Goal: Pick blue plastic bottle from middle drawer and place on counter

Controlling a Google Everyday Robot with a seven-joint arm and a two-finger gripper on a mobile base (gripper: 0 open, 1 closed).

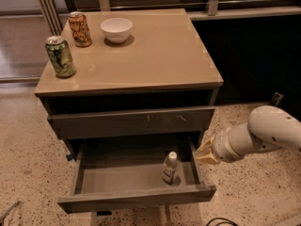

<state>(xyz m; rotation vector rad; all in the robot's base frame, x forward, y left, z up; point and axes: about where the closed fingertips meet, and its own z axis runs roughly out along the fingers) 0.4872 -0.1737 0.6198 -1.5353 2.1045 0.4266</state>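
Pale tan pincer at the tip of a white, rounded robot arm, held outside the right wall of the open drawer, level with its rim and clear of the bottle; its degree of opening cannot be told, and the arm is cut off at the right edge. Small clear plastic bottle with white cap and white-and-dark-blue label, upright, long axis vertical, cap uppermost, on the drawer floor at right; label print illegible. Wide shallow grey-brown middle drawer, pulled out, its rear lost in shadow beneath the scratched drawer front above. Glossy tan square desk carrying a green drink can, an orange drink can and a white bowl along its left and far edges.
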